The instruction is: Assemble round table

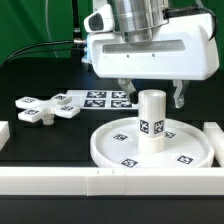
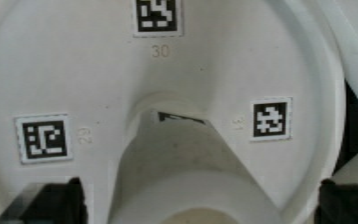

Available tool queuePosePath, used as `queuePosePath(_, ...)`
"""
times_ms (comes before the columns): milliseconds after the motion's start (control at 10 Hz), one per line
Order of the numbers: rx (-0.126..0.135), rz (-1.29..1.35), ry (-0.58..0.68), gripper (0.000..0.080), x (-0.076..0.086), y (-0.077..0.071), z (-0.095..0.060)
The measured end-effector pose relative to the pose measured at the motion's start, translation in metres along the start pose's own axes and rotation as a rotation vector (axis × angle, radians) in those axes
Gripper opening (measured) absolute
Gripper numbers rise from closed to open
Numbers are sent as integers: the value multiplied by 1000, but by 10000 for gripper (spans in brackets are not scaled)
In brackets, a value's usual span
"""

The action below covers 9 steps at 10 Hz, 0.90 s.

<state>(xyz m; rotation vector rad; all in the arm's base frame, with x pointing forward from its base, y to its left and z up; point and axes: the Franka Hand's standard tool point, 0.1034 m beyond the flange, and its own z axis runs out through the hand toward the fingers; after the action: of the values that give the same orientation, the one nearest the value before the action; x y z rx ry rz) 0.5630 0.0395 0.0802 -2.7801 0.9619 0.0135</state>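
Note:
The short cylindrical leg (image 1: 151, 120) stands upright in the middle of the large rimmed round disc (image 1: 112, 148), with a tag on its side. My gripper (image 1: 151, 98) is open just above it, one finger on each side of the leg's top and not touching it. In the wrist view the leg (image 2: 194, 165) rises between my dark fingertips (image 2: 51, 200), with the tagged disc (image 2: 87, 60) below. The cross-shaped four-armed piece (image 1: 45, 108) stands on its short stem on the table at the exterior view's left.
The marker board (image 1: 104, 98) lies behind the disc. White border rails run along the front (image 1: 100, 181), at the exterior view's left (image 1: 4, 135) and at its right (image 1: 216, 140).

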Motion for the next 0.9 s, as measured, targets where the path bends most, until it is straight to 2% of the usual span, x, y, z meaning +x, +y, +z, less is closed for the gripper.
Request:
queuePosePath(200, -5, -176, 0, 649, 0, 1, 0)
queuePosePath(500, -34, -544, -5, 649, 2, -2, -2)
queuePosePath(900, -37, -822, -9, 649, 2, -3, -2)
